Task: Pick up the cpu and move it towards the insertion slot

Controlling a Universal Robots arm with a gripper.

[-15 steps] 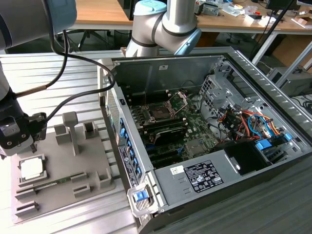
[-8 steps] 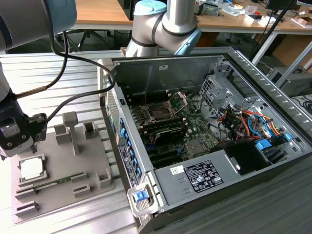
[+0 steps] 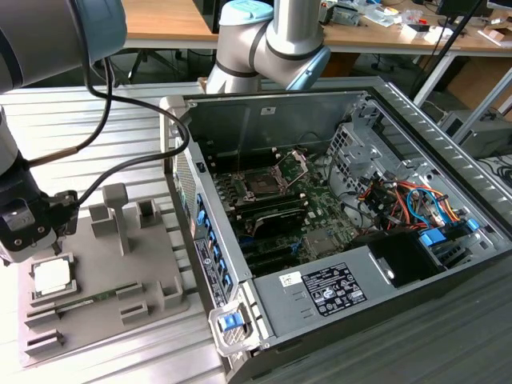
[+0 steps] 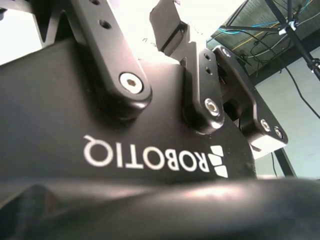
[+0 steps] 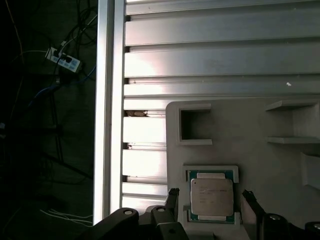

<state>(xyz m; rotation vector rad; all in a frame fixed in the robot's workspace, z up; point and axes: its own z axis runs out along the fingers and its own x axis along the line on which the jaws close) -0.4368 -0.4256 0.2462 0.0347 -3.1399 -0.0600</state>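
The hand (image 5: pixel 210 193), its fingers (image 5: pixel 172 196) apart on either side of the cpu (image 5: pixel 212 199) and gripping nothing, hovers over it in the grey fixture (image 3: pixel 152 268), well apart from the insertion slot (image 3: pixel 262 182) inside the open computer case (image 3: pixel 264 108); the pick-up is the step in hand, and it calls for a square, centred closure.
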